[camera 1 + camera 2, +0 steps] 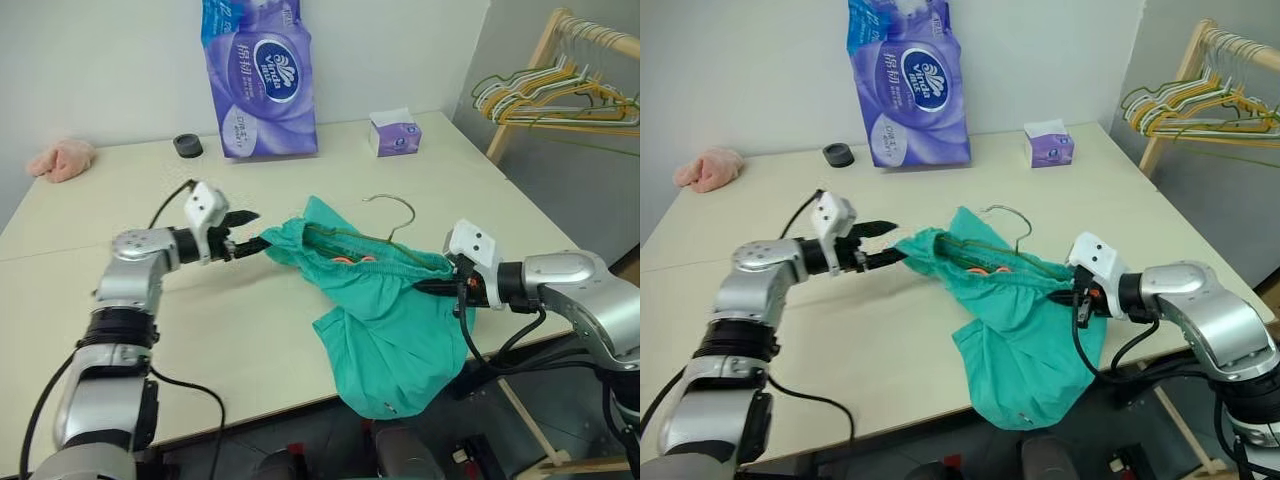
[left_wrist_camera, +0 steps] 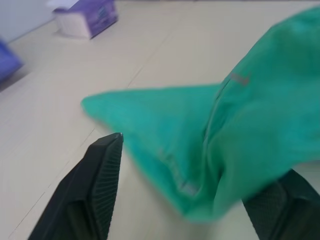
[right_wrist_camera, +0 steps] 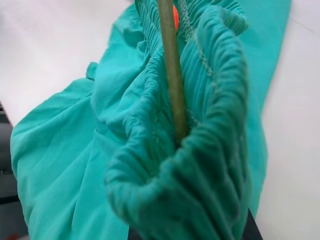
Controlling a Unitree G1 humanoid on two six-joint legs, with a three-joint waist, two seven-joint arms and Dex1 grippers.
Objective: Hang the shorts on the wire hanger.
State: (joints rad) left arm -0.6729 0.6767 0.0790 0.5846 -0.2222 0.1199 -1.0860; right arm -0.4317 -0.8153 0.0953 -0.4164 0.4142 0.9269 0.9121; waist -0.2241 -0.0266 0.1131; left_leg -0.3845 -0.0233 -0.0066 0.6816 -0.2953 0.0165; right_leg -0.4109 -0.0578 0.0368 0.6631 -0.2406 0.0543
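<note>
Shorts (image 1: 385, 320) hang stretched between both arms above the table (image 1: 120, 290) front edge, waistband gathered along the hanger (image 3: 172, 75), whose hook (image 1: 392, 208) rises behind the cloth.

Right gripper (image 1: 452, 287) is clamped on the waistband end together with the wire. Left gripper (image 1: 243, 232) stands with fingers (image 2: 100, 180) parted, the waistband's other corner lying between them, not pinched.

Judgement: the step in hand is letting go of that corner with the left gripper, the hanger already inside the waistband. It calls for a steady right hold, a level wire, and cloth spread evenly so neither side slides off.

Surroundings: tissue pack (image 1: 258, 75), tissue box (image 1: 394, 133), black roll (image 1: 187, 146) and pink cloth (image 1: 62, 158) sit well apart at the table's rear; a rack of hangers (image 1: 555, 95) stands beyond the right corner. Nothing obstructs the work. One leg droops past the table edge and could drag the garment down.
</note>
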